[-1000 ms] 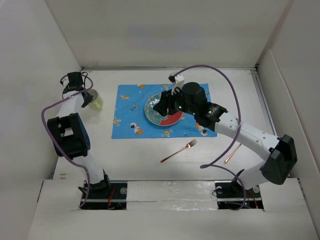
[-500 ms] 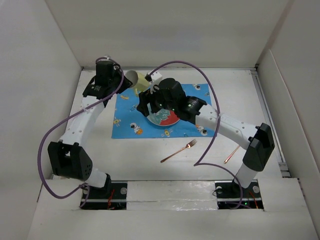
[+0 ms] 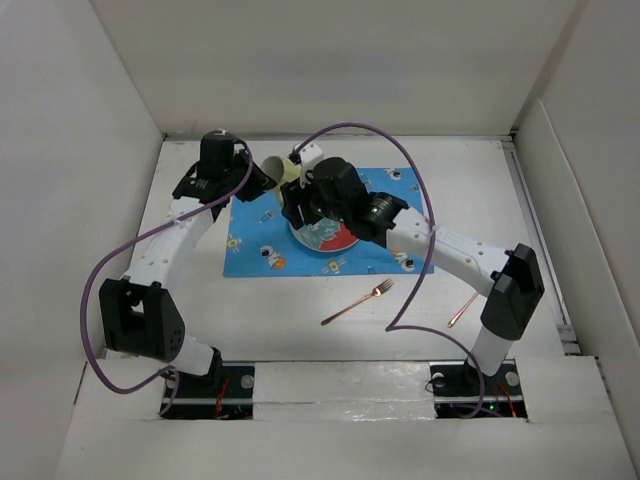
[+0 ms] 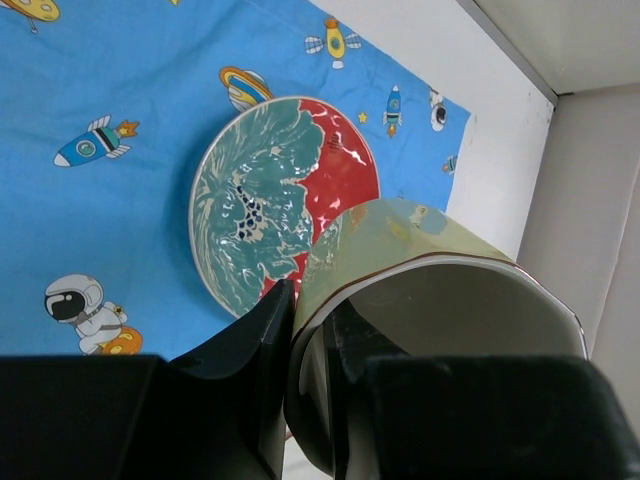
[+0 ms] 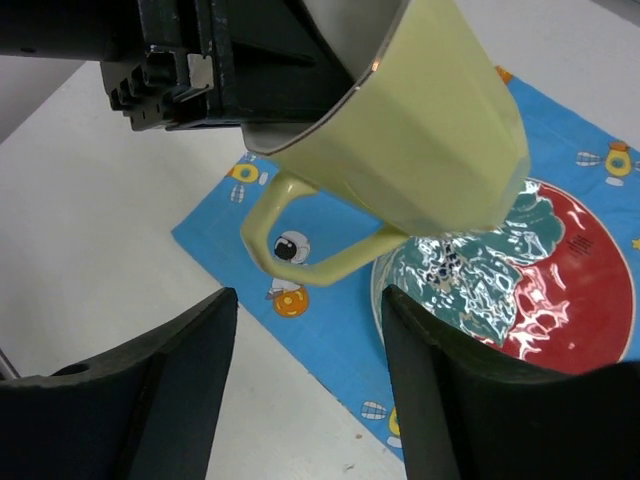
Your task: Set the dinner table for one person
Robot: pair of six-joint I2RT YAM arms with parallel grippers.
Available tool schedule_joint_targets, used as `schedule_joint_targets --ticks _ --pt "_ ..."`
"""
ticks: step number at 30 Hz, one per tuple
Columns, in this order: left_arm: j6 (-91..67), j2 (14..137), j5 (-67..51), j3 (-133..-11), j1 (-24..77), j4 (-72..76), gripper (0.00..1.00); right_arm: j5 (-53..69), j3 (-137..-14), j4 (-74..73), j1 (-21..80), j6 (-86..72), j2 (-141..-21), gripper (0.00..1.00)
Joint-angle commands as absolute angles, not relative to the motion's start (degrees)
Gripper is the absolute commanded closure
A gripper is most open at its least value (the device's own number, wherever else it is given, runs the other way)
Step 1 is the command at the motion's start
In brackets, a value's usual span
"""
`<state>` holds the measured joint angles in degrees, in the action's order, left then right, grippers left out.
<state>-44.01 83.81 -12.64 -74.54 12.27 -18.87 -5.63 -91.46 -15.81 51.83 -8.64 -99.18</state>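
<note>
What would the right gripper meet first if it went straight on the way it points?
Most likely the handle of the pale yellow glossy mug, which the left gripper holds; depth is unclear.

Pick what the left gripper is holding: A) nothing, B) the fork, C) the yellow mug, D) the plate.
C: the left gripper pinches the rim of the yellow mug, held up near the plate, while the fork lies apart on the table.

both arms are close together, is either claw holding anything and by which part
The left claw holds the yellow mug by its rim, one finger inside, one outside. The right claw is open, gripping nothing.
</note>
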Motion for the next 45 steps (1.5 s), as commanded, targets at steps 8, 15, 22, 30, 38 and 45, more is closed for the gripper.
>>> schedule_joint_targets --ticks 8,15,22,30,38,45 --pt "-45.18 79.19 -19.42 -72.51 12.13 -12.3 1.0 5.27 -95.89 -11.96 51.77 -9.58 -104.67 0.47" --pt "-42.89 79.72 -21.27 -72.77 12.13 -14.33 1.0 12.98 -92.64 -5.63 49.14 -12.3 -105.11 0.55" --pt "-41.58 80.68 -21.62 -74.17 12.13 -14.59 0.93 17.57 -84.93 1.65 45.19 -18.8 -100.48 1.0" --pt "-38.5 82.61 -21.97 -79.62 12.13 -14.85 0.38 23.63 -74.72 13.53 36.75 -27.59 -94.58 1.0" --pt "-34.28 81.74 -20.74 -83.76 12.13 -16.79 0.45 24.88 -70.05 20.56 24.37 -30.76 -92.46 1.0" --pt "-34.01 78.75 -22.67 -74.72 12.13 -14.51 0.5 21.29 -72.06 24.78 15.48 -31.2 -96.58 1.0"
